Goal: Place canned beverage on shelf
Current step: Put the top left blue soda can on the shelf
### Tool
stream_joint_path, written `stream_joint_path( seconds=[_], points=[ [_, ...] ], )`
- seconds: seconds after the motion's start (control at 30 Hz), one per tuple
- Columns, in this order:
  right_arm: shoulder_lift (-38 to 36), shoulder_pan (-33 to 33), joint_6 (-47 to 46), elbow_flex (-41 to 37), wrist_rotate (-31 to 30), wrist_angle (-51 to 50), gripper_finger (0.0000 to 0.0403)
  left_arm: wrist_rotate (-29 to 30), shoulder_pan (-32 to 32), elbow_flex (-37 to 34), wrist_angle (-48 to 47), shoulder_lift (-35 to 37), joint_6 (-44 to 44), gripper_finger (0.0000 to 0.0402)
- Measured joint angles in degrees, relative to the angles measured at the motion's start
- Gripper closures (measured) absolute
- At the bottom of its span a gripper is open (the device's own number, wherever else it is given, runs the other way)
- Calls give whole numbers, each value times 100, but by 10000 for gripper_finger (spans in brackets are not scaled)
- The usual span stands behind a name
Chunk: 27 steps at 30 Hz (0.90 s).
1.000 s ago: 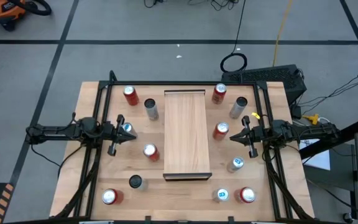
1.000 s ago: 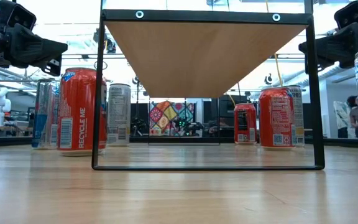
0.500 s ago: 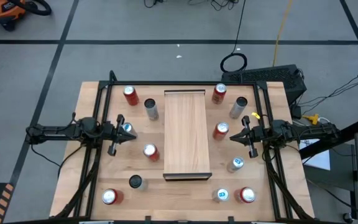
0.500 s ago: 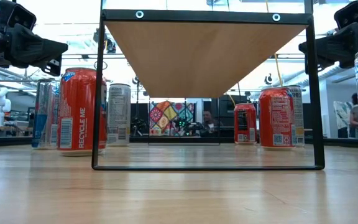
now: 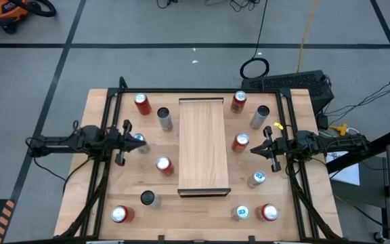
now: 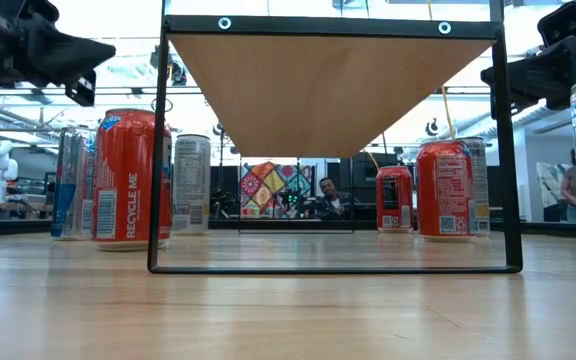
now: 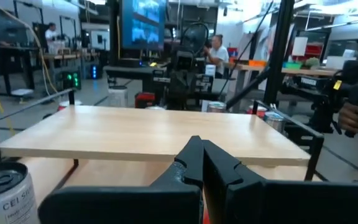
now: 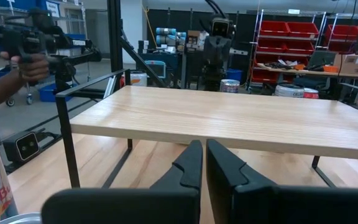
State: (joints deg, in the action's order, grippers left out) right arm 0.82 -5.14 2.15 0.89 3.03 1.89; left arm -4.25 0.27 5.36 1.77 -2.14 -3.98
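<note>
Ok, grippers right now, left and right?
Left gripper: closed, holding nothing, left of the shelf.
Right gripper: closed, holding nothing, right of it.

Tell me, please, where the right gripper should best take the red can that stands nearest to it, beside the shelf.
Probably around the middle of the red can, coming level from the right gripper side: it stands upright and that side looks free.
</note>
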Motion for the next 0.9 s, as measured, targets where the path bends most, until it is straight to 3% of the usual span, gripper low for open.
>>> stream_joint_path(
  seconds=[0.3,0.9],
  points=[
    [0,1,-401,0,4,0,403,4,1,1272,-1218,-401,-26,402],
    [0,1,-474,-1,4,0,403,26,1,4475,-3632,-2142,-4,402]
  ],
)
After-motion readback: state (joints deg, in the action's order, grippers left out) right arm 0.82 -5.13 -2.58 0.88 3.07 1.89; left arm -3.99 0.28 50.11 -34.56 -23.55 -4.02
